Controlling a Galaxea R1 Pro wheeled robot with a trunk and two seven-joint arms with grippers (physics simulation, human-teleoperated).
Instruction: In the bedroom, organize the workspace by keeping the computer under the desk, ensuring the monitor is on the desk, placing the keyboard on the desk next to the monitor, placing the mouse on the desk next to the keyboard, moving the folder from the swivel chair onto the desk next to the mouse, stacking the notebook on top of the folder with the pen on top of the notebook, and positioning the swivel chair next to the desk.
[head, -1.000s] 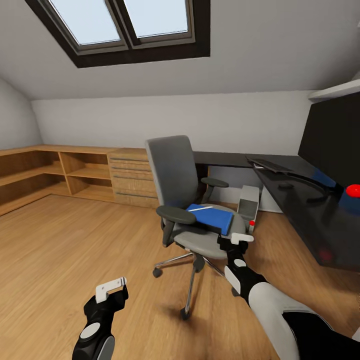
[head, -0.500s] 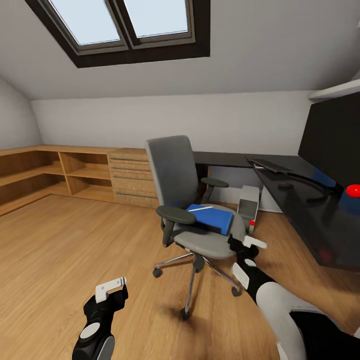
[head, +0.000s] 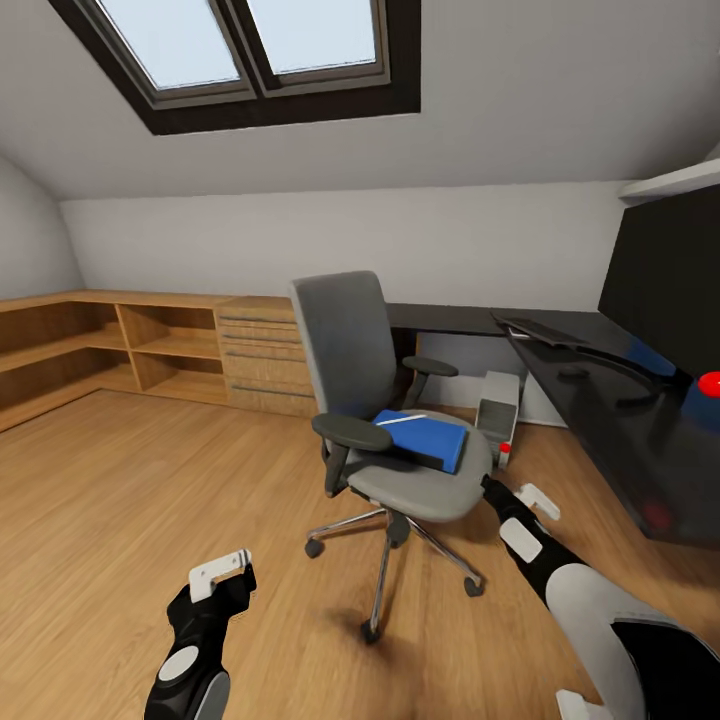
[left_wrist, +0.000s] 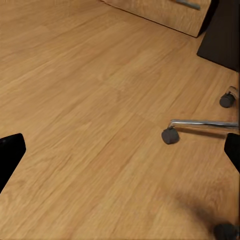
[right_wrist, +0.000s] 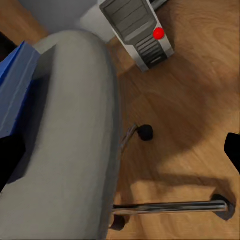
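Attic bedroom, wooden floor: my right gripper (head: 528, 492), jaws apart, has slid off the swivel chair (head: 400, 420) seat's front edge to beside it, folder (head: 425, 436) ungrabbed; left gripper (head: 222, 573) apart, idle.

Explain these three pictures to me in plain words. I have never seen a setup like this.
This is a simulated two-armed robot in an attic bedroom. The big picture comes from its head camera, looking down over both arms. Its left gripper hangs over bare wooden floor; its right gripper sits beside the swivel chair. Both are open and hold nothing. A blue folder lies on the chair's seat. The black desk stands to the right, with the grey computer on the floor by it. The two small pictures come from cameras near each gripper: one shows floor and chair castors, the other the seat edge, folder and computer.
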